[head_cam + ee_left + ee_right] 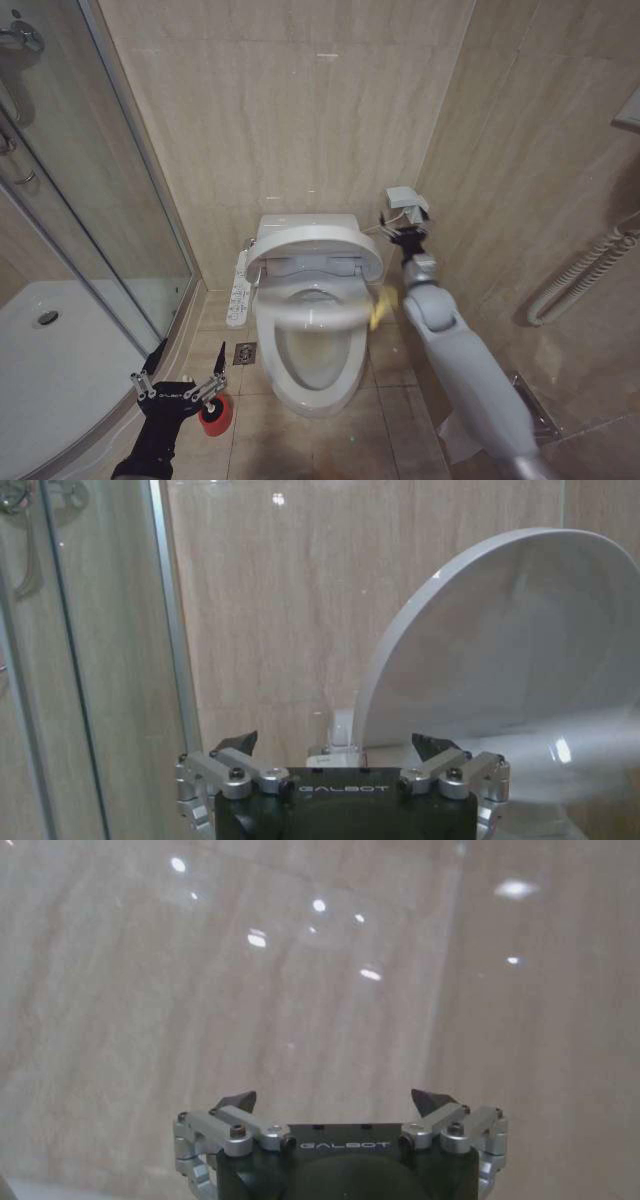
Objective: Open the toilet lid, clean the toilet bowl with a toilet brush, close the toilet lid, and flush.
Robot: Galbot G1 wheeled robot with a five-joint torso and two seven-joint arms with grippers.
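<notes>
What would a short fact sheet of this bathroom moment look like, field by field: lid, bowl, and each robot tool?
toilet lid: partly raised, tilted over the bowl, yellow ribbon at the edge of the seat below it
toilet bowl: exposed at the front, faint stain inside
left tool: open, holding nothing, low beside the toilet, above a red cup on the floor
right tool: open, holding nothing, raised beside the lid's right edge, facing the tiled wall
shower tray: behind glass on the robot's left
</notes>
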